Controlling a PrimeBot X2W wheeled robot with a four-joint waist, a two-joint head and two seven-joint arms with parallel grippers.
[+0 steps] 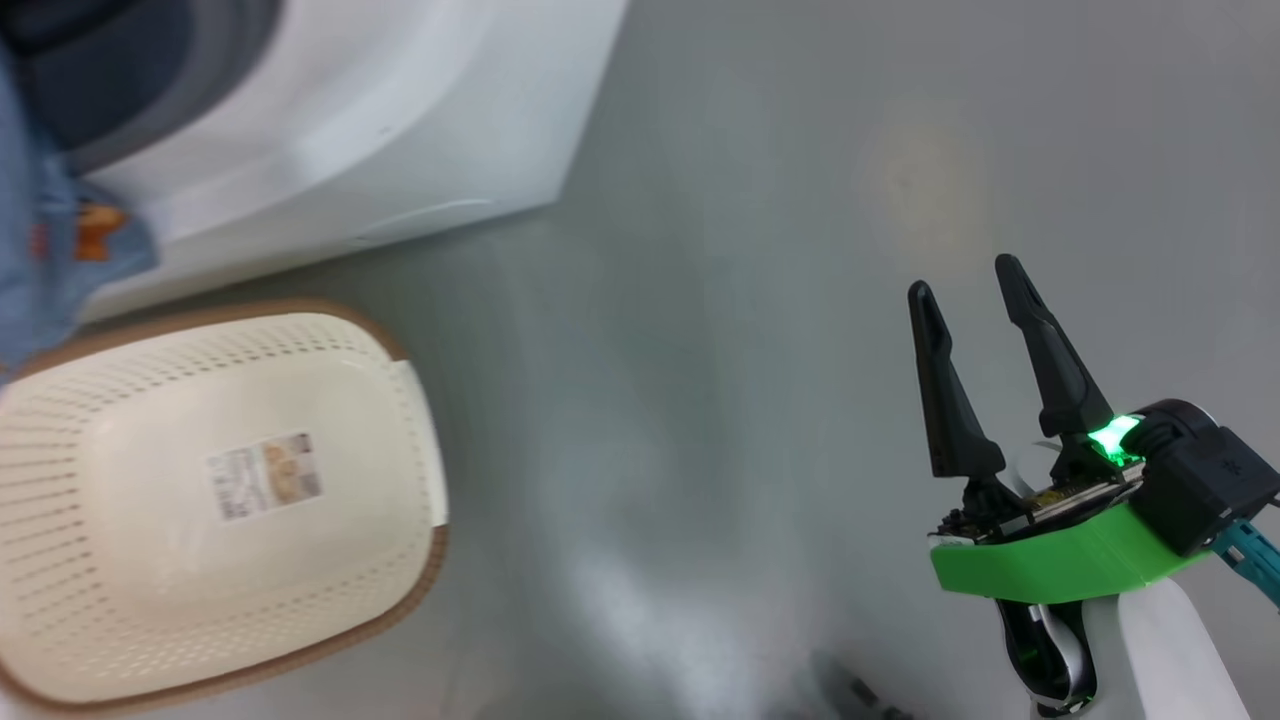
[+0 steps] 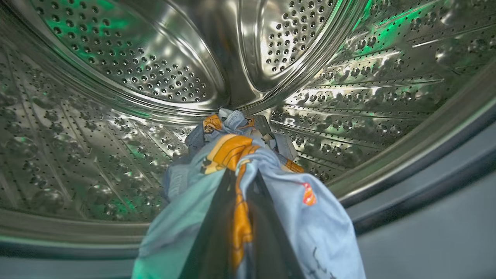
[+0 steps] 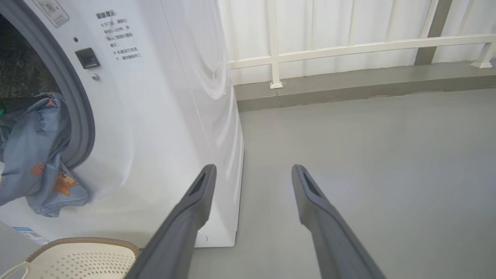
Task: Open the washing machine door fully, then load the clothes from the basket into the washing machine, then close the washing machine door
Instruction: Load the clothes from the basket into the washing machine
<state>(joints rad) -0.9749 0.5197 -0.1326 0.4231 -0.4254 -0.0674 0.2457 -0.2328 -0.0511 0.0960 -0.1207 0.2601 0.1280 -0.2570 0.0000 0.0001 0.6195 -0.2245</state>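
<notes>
We've got our left end effector (image 2: pixel 243 176) pinching the clothes (image 2: pixel 321 232) inside the drum (image 2: pixel 155 66) of the washing machine (image 1: pixel 400 100), fabric trailing out over the gasket (image 3: pixel 83 116). Our right end effector (image 1: pixel 962 280) hangs spread wide over the floor (image 1: pixel 700 300), well right of the basket (image 1: pixel 60 430).

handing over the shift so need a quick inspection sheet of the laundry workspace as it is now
surface: grey floor, smooth
job's things: clothes partly in the steel drum of the washing machine, part hanging out over the gasket; basket beside the machine, no clothes seen inside
clutter: small dark blurred bit on the floor, cannot tell what
tools: left tool shut on the clothes inside the drum; right tool open, holding nothing, above the floor
cables: teal strip at the right wrist, maybe a cable
surroundings: white railing before a pale wall
</notes>
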